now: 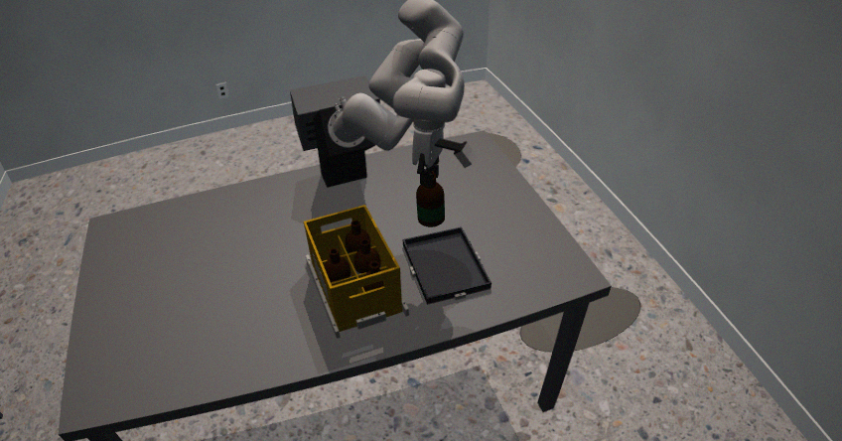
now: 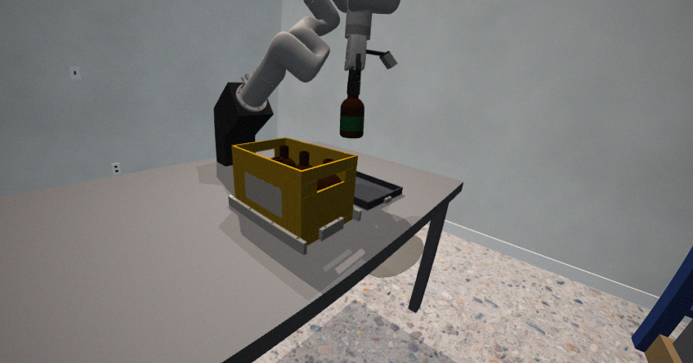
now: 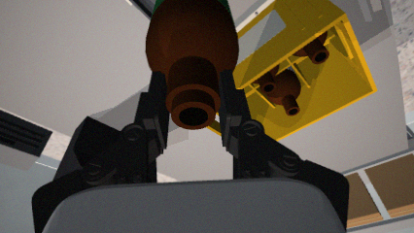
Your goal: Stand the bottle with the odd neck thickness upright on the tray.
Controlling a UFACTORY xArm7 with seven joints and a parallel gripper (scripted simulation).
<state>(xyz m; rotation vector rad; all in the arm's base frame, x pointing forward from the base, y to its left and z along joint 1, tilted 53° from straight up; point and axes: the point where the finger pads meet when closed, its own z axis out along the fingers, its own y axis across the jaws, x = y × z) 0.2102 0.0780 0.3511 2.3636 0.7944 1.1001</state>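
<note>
My gripper (image 1: 427, 168) is shut on the neck of a brown bottle (image 1: 430, 202) with a green label. It holds the bottle upright, high above the table, above the far end of the black tray (image 1: 446, 264). The gripper (image 2: 354, 71) and the hanging bottle (image 2: 351, 117) also show in the exterior view. In the wrist view my fingers clamp the bottle's neck (image 3: 191, 94). The yellow crate (image 1: 352, 265) stands left of the tray and holds several brown bottles (image 1: 357, 250). The crate (image 3: 303, 73) also shows below in the wrist view.
The robot's black base block (image 1: 328, 132) stands at the table's far edge behind the crate. The crate sits in grey guide rails (image 2: 272, 223). The table's right edge (image 1: 567, 241) lies beyond the tray. A blue object (image 2: 668, 306) stands on the floor at the right.
</note>
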